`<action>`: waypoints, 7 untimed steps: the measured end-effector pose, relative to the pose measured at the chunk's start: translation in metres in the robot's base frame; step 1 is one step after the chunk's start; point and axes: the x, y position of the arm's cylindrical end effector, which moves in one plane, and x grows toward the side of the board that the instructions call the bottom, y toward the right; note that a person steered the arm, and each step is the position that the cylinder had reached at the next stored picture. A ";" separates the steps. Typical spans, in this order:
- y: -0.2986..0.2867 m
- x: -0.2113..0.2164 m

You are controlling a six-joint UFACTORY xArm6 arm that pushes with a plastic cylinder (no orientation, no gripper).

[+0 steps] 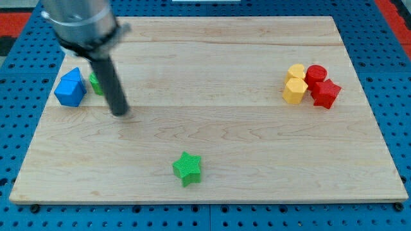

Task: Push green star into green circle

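Note:
The green star lies near the view's bottom, a little left of centre. The green circle sits at the view's left, mostly hidden behind the dark rod, with only a sliver showing beside the blue blocks. My tip rests on the board just right of and below the green circle. It is well up and to the left of the green star, not touching it.
Two blue blocks sit together at the view's left edge of the wooden board, next to the green circle. At the view's right, two yellow blocks touch two red blocks.

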 end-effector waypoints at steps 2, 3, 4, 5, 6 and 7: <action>0.074 0.020; 0.110 0.011; 0.122 -0.002; 0.123 -0.012; 0.123 -0.016; 0.139 -0.008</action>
